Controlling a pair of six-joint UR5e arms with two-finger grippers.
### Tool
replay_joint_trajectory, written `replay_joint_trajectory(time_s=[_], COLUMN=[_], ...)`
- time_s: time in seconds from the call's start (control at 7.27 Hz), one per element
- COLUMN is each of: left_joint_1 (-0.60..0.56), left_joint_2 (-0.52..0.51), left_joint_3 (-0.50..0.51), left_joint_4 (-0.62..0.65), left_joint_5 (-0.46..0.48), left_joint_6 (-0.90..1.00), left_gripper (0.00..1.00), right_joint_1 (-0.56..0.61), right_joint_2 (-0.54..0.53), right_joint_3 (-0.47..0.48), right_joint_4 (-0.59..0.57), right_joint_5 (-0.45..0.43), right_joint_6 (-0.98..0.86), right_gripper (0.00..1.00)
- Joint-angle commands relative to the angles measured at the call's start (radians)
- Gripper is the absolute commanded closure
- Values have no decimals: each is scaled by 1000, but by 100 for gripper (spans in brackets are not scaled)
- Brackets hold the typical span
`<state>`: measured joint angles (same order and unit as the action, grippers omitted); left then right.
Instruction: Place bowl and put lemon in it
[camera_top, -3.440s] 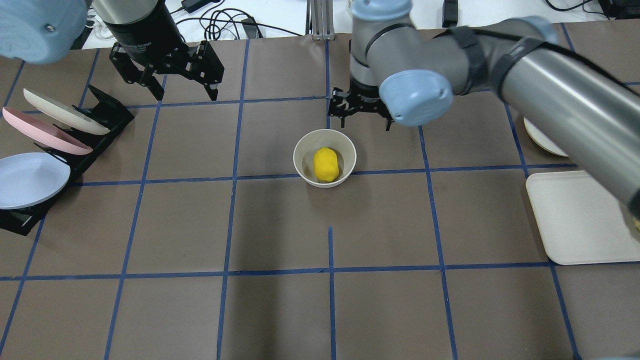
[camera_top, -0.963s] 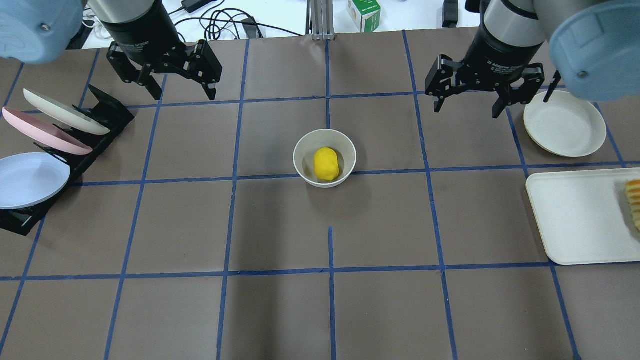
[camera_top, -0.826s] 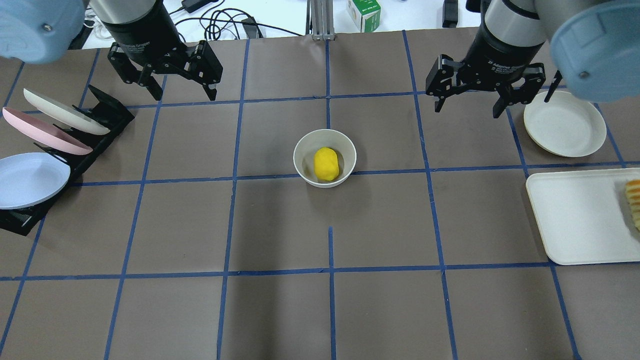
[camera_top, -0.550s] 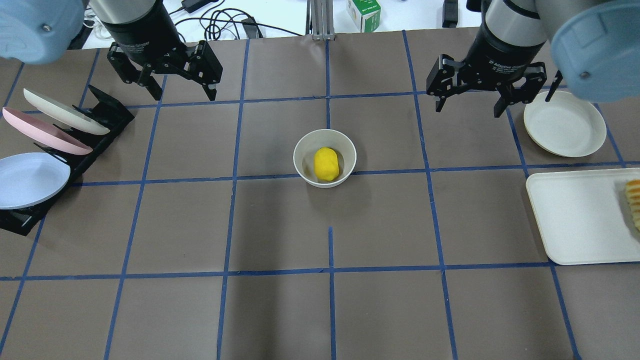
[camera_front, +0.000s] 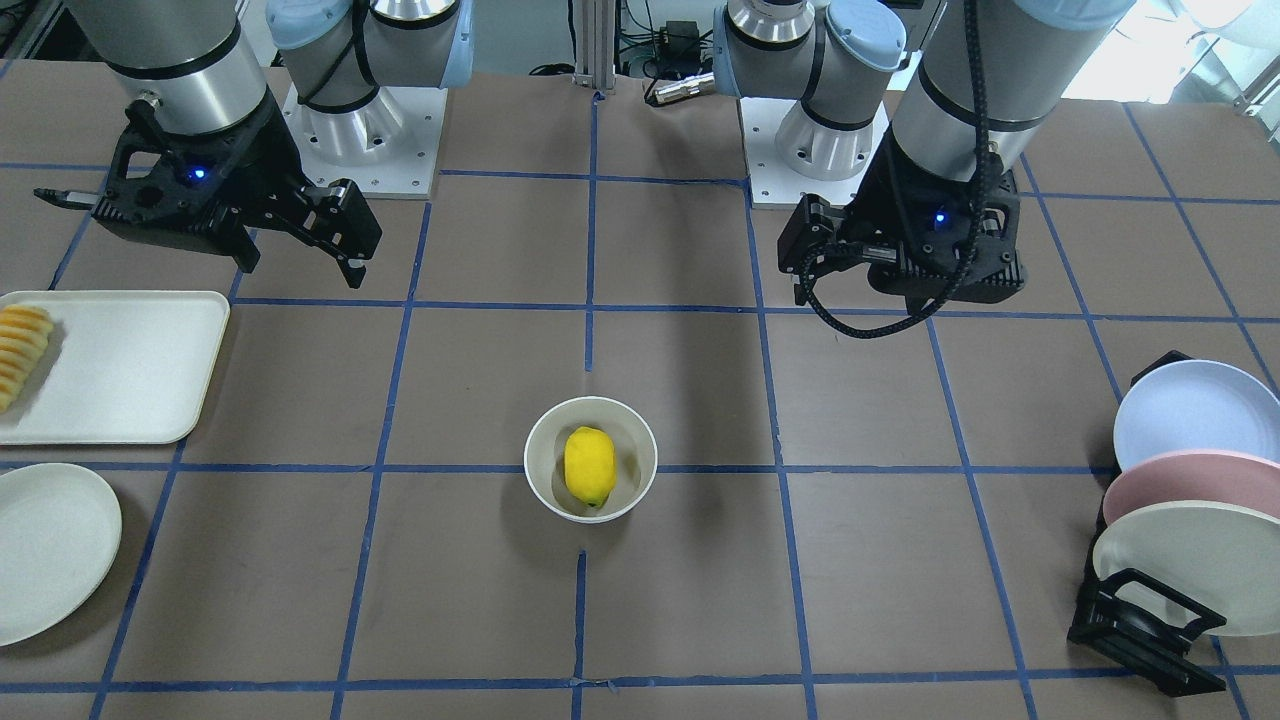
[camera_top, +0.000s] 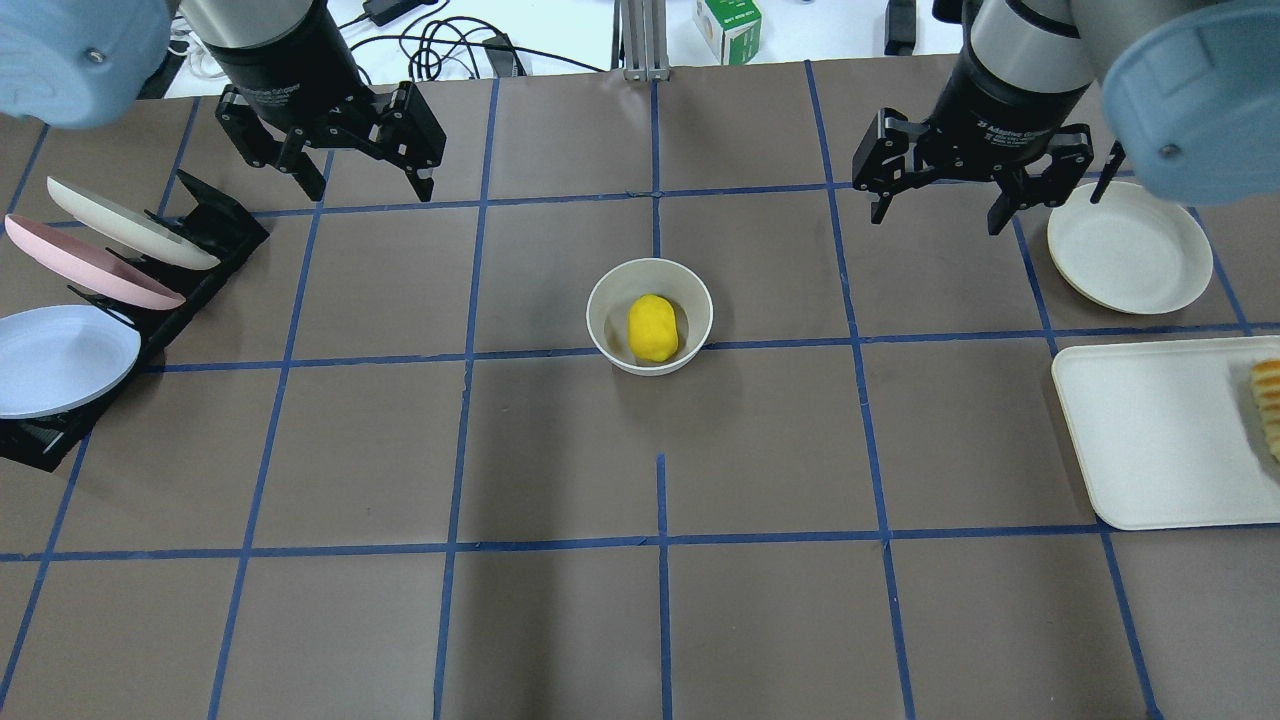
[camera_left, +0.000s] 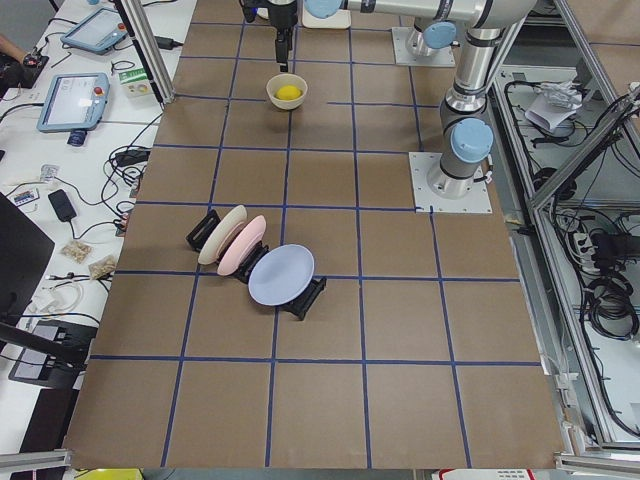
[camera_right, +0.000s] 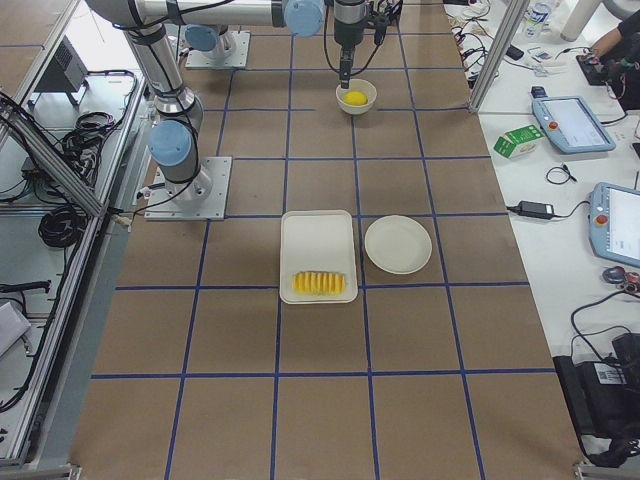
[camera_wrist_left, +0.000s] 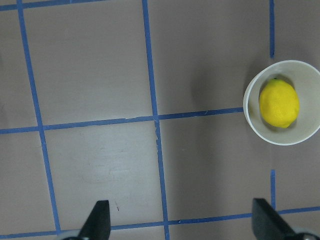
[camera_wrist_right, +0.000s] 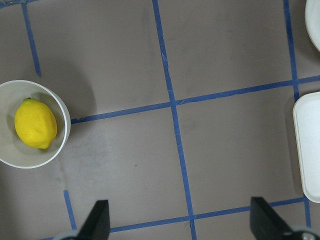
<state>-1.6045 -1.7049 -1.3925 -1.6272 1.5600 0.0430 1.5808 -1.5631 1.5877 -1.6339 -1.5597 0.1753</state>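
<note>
The off-white bowl (camera_top: 600, 310) stands upright near the table's middle, with the yellow lemon (camera_top: 652, 328) lying inside it. They also show in the front view, bowl (camera_front: 537, 450) and lemon (camera_front: 589, 465). My left gripper (camera_top: 370, 185) is open and empty, raised at the back left, well apart from the bowl. My right gripper (camera_top: 938, 215) is open and empty, raised at the back right. The left wrist view has the bowl (camera_wrist_left: 250, 117) and lemon (camera_wrist_left: 279, 103) at its right edge. The right wrist view has the bowl (camera_wrist_right: 66, 127) and lemon (camera_wrist_right: 35, 123) at its left edge.
A black rack (camera_top: 210, 225) with three pastel plates stands at the left edge. A flat white plate (camera_top: 1130, 247) lies at the right, just beside my right gripper. A white tray (camera_top: 1160, 430) with a ridged bread roll lies in front of it.
My right gripper has moved from just behind the bowl to the back right, uncovering the plate and tray; over the last second it is nearly still. The left arm, bowl and lemon have not moved.
</note>
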Motion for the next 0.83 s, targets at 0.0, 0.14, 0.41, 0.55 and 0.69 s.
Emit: replay_joint_trajectory(time_s=[0.0, 0.14, 0.41, 0.55, 0.69], left_joint_1=[0, 0, 0, 0, 0], left_joint_2=[4, 7, -1, 1, 1], left_joint_3=[0, 0, 0, 0, 0], left_joint_4=[0, 0, 1, 1, 1], left_joint_5=[0, 0, 0, 0, 0], left_joint_6=[0, 1, 0, 0, 0], left_gripper=[0, 0, 0, 0, 0], right_joint_1=[-1, -1, -1, 1, 1], right_joint_2=[-2, -2, 0, 0, 0], right_joint_3=[0, 0, 2, 2, 2], right_joint_4=[0, 2, 2, 2, 2], right_joint_5=[0, 0, 1, 0, 0], right_joint_6=[-2, -2, -2, -2, -2], right_gripper=[0, 0, 0, 0, 0])
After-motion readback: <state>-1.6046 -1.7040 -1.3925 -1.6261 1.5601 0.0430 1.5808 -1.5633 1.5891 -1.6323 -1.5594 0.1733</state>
